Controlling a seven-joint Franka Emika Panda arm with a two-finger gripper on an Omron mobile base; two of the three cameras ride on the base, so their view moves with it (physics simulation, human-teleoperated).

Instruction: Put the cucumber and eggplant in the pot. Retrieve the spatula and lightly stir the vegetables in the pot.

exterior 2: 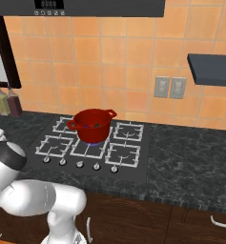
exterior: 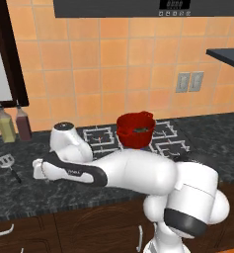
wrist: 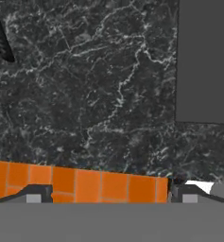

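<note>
The gripper [wrist: 108,196], jaws spread wide over the counter [wrist: 99,94], should shift toward the spatula [exterior: 6,162] and straddle its thin handle squarely.

Glossy white arm [exterior: 138,170], dark joints

Orange tiled wall [exterior 2: 109,62] backing dark marbled bench [exterior 2: 190,152]; double outlet [exterior 2: 170,87] sitting right of gas hob [exterior 2: 128,147]; brown cabinets [exterior 2: 133,214] lying below.
</note>
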